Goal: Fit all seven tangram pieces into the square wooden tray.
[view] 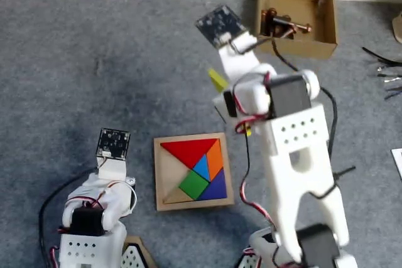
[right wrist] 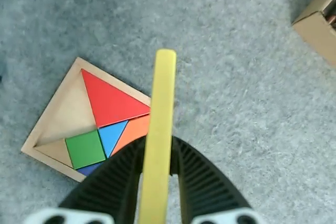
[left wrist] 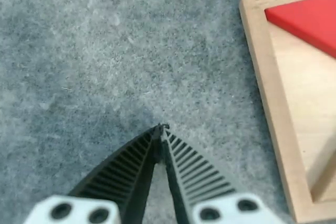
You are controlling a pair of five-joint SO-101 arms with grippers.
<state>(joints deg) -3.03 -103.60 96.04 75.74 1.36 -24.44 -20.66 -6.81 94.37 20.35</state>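
The right arm's jaws were clenched on a flat yellow wooden tangram piece [right wrist: 160,124]. They held it on edge above the grey felt surface [view: 94,61], beyond the far edge of the square wooden tray [view: 157,174], toward an open cardboard box [view: 295,45]. In the tray lay a large red triangle [view: 187,150], an orange parallelogram [view: 215,158], a small blue triangle [view: 201,166], a green square [view: 193,184] and a purple piece [view: 217,188]. The part nearest the left arm [view: 94,211] was bare wood. The left arm's jaws were pressed together on nothing, low over the surface just beside the tray's rim.
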